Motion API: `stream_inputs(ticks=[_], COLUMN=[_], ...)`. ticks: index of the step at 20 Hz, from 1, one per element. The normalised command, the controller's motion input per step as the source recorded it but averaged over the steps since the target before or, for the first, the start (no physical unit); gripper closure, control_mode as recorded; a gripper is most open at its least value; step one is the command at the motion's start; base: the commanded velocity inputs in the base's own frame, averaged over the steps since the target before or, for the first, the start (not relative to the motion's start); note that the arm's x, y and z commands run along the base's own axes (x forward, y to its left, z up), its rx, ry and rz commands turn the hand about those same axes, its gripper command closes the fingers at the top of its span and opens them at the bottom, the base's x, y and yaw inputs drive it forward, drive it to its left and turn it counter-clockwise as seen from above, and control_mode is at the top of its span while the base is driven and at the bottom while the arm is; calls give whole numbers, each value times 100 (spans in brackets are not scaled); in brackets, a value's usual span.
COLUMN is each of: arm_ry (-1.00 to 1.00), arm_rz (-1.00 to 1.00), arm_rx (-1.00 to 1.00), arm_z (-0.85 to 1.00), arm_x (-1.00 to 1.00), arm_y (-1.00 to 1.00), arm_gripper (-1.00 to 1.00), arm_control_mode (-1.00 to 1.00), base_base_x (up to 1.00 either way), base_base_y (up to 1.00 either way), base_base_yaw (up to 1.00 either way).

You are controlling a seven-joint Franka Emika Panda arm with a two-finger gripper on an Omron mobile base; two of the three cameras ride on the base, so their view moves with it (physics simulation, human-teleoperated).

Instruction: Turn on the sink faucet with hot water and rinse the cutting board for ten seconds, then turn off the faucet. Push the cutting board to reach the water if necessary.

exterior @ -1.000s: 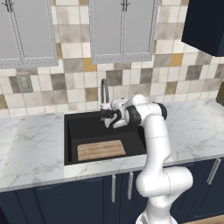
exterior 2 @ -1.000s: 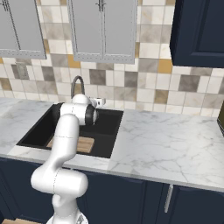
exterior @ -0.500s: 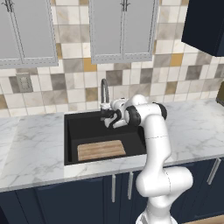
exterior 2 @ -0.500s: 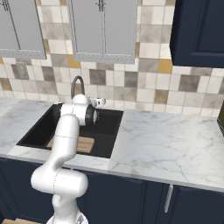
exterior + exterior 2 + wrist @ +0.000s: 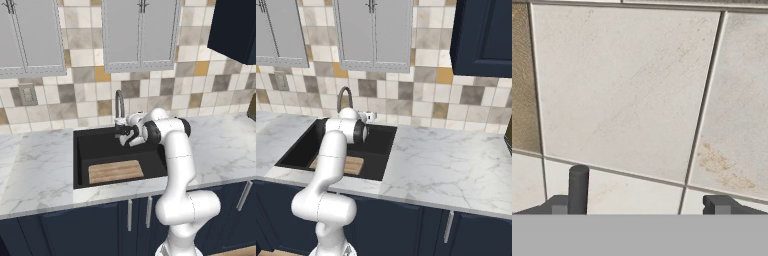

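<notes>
The gripper point(image 5: 124, 136), jaws wide and empty, sits at the faucet point(image 5: 119, 106) base by the sink's point(image 5: 82, 165) back edge. It may nudge the lever toward cold. The board point(image 5: 116, 171) lies dry at the front edge.

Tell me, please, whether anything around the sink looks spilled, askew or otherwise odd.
Nothing stands out. The cutting board lies flat and square on the sink floor, no water shows, and the open gripper sits by the faucet base.
</notes>
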Motion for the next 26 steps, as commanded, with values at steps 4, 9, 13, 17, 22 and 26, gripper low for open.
stream_inputs(ticks=[4, 9, 13, 17, 22, 26], arm_ry=[0, 0, 0, 0, 0, 0], arm_rz=[0, 0, 0, 0, 0, 0], arm_rx=[0, 0, 2, 2, 2, 1], arm_z=[0, 0, 0, 0, 0, 0], arm_x=[5, 2, 0, 0, -2, -11], arm_y=[0, 0, -9, -17, -22, -24], arm_gripper=[-100, -100, -100, -100, -100, -100], arm_control_mode=[-100, -100, -100, -100, -100, -100], base_base_x=[0, 0, 0, 0, 0, 0], base_base_y=[0, 0, 0, 0, 0, 0], base_base_yaw=[0, 0, 0, 0, 0, 0])
